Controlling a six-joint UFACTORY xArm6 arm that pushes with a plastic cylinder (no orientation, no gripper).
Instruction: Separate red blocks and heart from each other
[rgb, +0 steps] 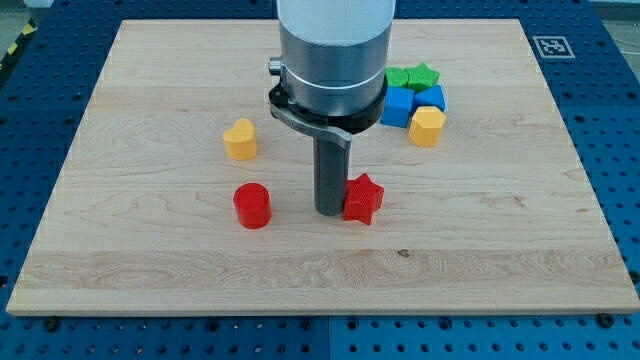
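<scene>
views: one camera only, nothing shared | position: raised, at the near edge of the pale wooden table (150, 270) | facing: forward and down toward the far edge | distance: close, the whole table top nearly fills the frame, blue perforated base (610, 60) at margins | obstruction: grey cylindrical arm housing (332, 50) enters from top centre

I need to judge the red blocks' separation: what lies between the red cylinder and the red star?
In the camera view, only my tip stands between the red cylinder and the red star, right beside the star.
</scene>
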